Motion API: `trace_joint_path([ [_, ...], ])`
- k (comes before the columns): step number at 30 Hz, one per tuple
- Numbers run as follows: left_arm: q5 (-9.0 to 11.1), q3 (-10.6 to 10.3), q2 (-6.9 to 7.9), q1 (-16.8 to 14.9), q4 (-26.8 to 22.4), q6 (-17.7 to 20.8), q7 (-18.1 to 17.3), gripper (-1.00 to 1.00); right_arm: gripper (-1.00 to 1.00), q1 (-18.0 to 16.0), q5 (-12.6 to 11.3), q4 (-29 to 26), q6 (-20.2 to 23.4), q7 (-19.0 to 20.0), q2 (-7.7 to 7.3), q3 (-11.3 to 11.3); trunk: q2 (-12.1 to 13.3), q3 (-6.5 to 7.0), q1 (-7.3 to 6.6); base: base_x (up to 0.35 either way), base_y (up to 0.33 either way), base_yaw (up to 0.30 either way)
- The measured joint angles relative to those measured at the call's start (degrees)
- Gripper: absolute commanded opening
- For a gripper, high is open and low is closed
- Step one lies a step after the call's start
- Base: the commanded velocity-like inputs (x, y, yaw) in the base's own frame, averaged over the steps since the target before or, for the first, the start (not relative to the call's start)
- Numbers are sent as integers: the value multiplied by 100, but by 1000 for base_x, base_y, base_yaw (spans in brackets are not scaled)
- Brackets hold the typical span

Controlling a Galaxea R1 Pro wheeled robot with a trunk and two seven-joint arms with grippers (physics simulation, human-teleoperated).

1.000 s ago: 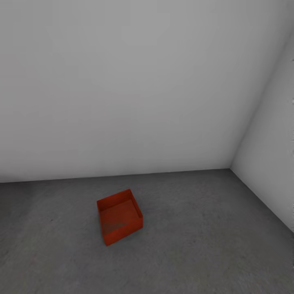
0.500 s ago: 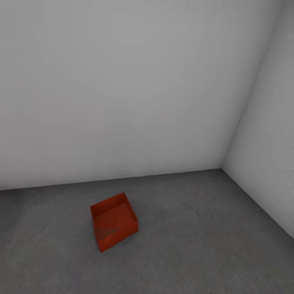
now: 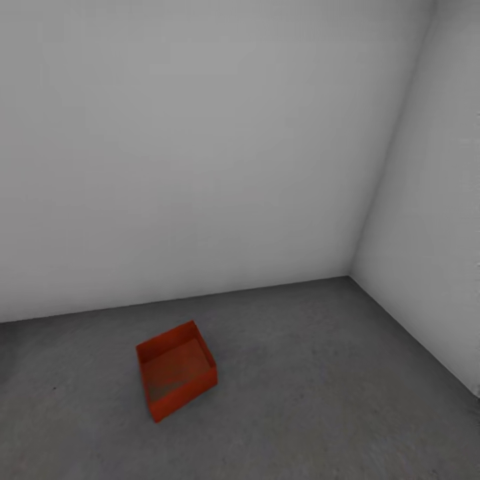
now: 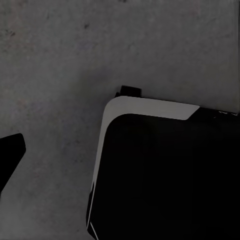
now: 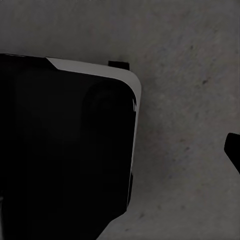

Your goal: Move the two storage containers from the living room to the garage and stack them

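One orange-red storage container (image 3: 176, 379) sits open side up on the dark grey concrete floor (image 3: 300, 400) of the garage, a little left of the middle of the head view and turned at an angle to the walls. It is empty inside. In the left wrist view a dark fingertip (image 4: 10, 156) of my left gripper hangs over bare concrete. The right wrist view has a dark fingertip (image 5: 233, 150) of my right gripper at the picture's edge, also over concrete. Neither gripper has anything between its fingers.
Plain white-grey walls meet in a corner (image 3: 350, 273) at the back right, behind the container. Both wrist views look down on my black base with its pale rim (image 4: 150, 107) (image 5: 95, 70).
The whole head picture has shifted: the container and the wall corner now lie further left and the container lower, so the camera has moved. The container itself has not moved on the floor.
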Motion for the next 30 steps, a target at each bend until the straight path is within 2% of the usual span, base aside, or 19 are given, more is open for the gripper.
trace_joint_path([
  [30,0,-1,-5,0,0,2,-9,100,100,0,8,0,0,0,-1,8,0,265,0,0,0,-133],
])
